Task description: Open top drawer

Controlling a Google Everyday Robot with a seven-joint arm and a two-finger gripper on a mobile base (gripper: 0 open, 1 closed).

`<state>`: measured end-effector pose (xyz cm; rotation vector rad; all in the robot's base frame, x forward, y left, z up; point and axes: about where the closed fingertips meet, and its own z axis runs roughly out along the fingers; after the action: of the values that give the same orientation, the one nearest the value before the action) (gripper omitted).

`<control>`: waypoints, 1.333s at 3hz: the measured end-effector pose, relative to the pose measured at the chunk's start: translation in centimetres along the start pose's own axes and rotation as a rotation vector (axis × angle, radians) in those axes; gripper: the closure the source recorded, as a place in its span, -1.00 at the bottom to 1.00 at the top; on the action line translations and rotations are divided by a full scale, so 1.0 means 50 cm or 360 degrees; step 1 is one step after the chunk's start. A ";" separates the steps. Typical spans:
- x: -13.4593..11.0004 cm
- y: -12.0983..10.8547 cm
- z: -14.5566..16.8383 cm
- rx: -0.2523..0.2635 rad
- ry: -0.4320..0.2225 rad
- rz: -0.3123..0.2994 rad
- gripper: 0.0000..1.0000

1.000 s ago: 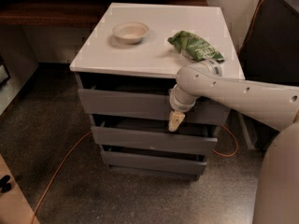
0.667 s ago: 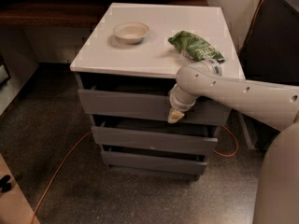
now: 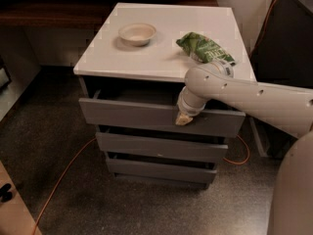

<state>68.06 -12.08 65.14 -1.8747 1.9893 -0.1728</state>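
The top drawer (image 3: 132,114) is the wide grey flat front just under the white top of the cabinet (image 3: 146,58). It stands a little forward, with a dark gap showing behind its upper edge. My gripper (image 3: 184,118) reaches in from the right on the white arm (image 3: 244,94). Its tip is at the drawer front's face, right of centre, pointing down over the panel.
Two narrower grey drawer fronts, the middle (image 3: 156,148) and the bottom (image 3: 156,169), sit below. A white bowl (image 3: 137,33) and a green bag (image 3: 203,47) lie on the cabinet top. An orange cable (image 3: 63,175) runs over the floor. Dark furniture (image 3: 288,43) stands at the right.
My gripper has stayed at the top drawer's face. The top drawer front now stands slightly further forward.
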 end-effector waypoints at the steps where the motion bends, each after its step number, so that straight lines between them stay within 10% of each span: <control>1: 0.000 0.000 0.000 0.0000 0.0000 0.0000 1.00; 4: -0.019 0.127 -0.046 -0.0142 -0.0130 0.0125 1.00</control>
<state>61.35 -10.99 65.17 -1.8231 2.0412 0.0149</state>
